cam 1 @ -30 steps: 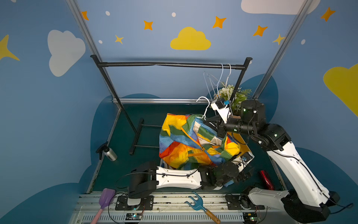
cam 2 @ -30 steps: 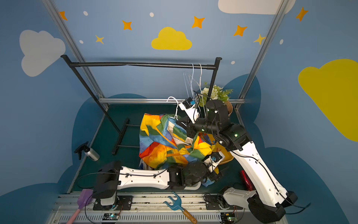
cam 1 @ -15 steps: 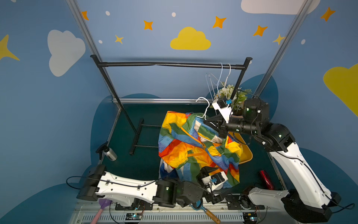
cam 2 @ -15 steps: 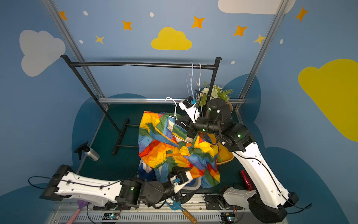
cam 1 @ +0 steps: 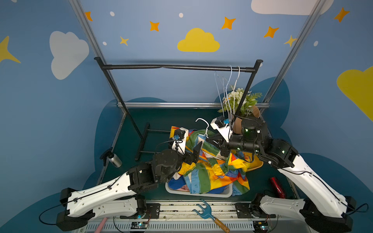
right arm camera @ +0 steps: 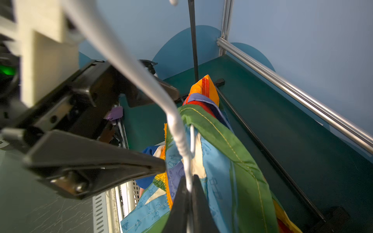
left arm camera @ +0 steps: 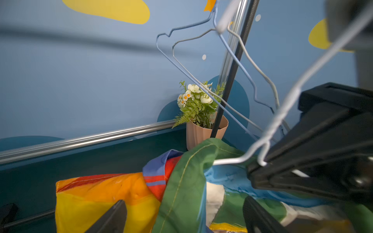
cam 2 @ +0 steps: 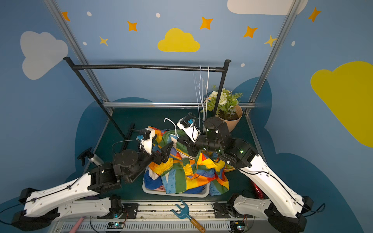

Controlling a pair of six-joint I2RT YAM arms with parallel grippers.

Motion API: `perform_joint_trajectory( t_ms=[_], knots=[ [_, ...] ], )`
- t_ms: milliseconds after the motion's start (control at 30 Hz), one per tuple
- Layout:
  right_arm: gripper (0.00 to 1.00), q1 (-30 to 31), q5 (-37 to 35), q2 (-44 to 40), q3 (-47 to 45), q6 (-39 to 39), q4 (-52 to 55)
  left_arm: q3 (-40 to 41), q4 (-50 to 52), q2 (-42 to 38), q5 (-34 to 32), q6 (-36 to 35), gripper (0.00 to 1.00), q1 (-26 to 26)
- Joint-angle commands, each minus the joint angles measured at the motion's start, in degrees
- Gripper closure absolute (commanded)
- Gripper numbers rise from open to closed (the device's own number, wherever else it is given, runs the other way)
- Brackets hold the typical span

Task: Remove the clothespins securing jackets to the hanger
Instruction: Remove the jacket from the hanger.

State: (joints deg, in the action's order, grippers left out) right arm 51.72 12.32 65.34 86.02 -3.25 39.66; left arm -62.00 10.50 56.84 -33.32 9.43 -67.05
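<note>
Right wrist view: right gripper (right arm camera: 187,181) clenched on white hanger (right arm camera: 177,137), rainbow jacket (right arm camera: 232,161) draped against it; left gripper (left arm camera: 184,200) spread wide, jacket just beside.

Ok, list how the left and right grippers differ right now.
The left gripper is open; the right gripper is shut. The left gripper holds nothing; the right gripper pinches the wire of the white hanger. Both sit at the collar of the rainbow jacket.

Lit softly and evenly from above, with only a faint smeared shadow of the rail (cam 1: 177,67) on the back wall (cam 1: 141,84). Sharp in both top views, stretched toward the corners. Blurs the near hanger wire (left arm camera: 290,98) in the wrist views, renders the flower pot (left arm camera: 201,133) crisp.
</note>
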Motion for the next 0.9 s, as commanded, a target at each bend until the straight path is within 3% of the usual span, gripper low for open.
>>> perform_joint_trajectory(
  t_ms=[0,167,233,367,433,633,867],
  knots=[
    [1.0,2.06,-5.36,-0.95,0.72,0.17,-3.81,-2.49,5.34,2.58,5.71,4.34,0.12,3.25],
    [1.0,3.64,-7.37,-0.71,1.38,-0.63,-2.41,-2.13,4.5,2.11,4.26,4.11,0.14,5.39],
    [1.0,3.82,-7.24,-1.3,1.05,-0.35,-2.61,-1.16,3.19,0.47,5.91,3.35,0.2,6.87],
    [1.0,4.05,-5.34,-1.3,1.07,0.16,-2.7,-2.12,3.63,0.4,9.87,2.07,0.42,8.49],
    [1.0,4.34,-4.06,-0.93,1.09,0.22,-2.37,-2.68,3.33,1.12,11.67,0.53,0.58,8.6],
    [1.0,4.88,-5.54,-2.11,-0.67,0.57,-0.59,-3.48,3.4,1.97,10.21,-0.54,0.95,11.22],
    [1.0,4.89,-5.85,-2.77,-2.25,-0.74,4.86,-3.98,3.71,-0.05,10.38,0.77,0.96,17.32]
  ],
)
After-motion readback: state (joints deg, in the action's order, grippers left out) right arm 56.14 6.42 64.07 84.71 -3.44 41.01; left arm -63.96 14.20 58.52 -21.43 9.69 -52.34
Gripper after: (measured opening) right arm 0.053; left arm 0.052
